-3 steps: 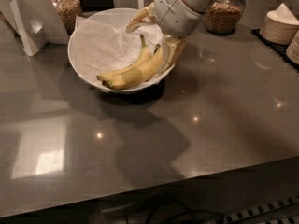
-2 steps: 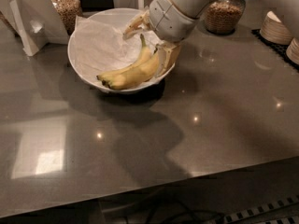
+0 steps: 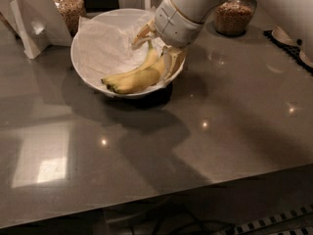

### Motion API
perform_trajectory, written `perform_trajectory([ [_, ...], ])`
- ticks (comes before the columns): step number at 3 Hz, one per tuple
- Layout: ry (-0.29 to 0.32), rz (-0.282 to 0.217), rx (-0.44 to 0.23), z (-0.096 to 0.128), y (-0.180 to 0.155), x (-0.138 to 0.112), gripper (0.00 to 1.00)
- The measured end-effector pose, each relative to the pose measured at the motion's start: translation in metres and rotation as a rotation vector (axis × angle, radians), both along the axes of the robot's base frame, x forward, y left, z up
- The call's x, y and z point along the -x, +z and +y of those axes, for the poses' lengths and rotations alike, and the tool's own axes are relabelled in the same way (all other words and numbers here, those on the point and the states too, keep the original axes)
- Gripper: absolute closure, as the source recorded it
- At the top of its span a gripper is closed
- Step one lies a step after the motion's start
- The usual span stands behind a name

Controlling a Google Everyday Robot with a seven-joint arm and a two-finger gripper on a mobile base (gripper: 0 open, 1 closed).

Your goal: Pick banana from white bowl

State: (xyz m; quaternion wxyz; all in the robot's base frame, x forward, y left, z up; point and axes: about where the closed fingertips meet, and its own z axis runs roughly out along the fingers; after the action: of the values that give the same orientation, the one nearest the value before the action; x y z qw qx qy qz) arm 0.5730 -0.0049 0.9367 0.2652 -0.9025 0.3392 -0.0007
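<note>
The white bowl (image 3: 88, 62) with a crumpled paper liner stands at the back left of the grey table. The banana (image 3: 139, 81), thick and ripe yellow, lies along the bowl's front right wall with its dark tip at the left. A thinner, paler banana (image 3: 146, 62) lies just behind it, touching it. My gripper (image 3: 158, 49) reaches down into the bowl from the upper right. Its tan fingers (image 3: 172, 62) are spread over the bananas' stem ends, one on each side. The thinner banana's stem end shows between the fingers. Both bananas rest in the bowl.
A glass jar of nuts (image 3: 68, 8) stands behind the bowl at the left, and another jar (image 3: 234, 14) at the back right. A white folded card (image 3: 30, 27) stands at the far left. Stacked plates (image 3: 293, 39) sit at the right edge. The table's front edge runs along the bottom.
The gripper has shifted slightly down and left into the bowl, closer over the bananas' stem ends. The bananas have not visibly moved.
</note>
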Motion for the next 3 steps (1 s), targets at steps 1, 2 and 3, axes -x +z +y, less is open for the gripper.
perform_trajectory([
  [1,-0.019,-0.005,0.018,-0.008,-0.003,-0.008,0.45],
  [2,-0.036,-0.006,0.035,-0.014,-0.007,-0.014,0.37],
  [3,-0.057,0.004,0.058,-0.02,-0.015,-0.024,0.38],
])
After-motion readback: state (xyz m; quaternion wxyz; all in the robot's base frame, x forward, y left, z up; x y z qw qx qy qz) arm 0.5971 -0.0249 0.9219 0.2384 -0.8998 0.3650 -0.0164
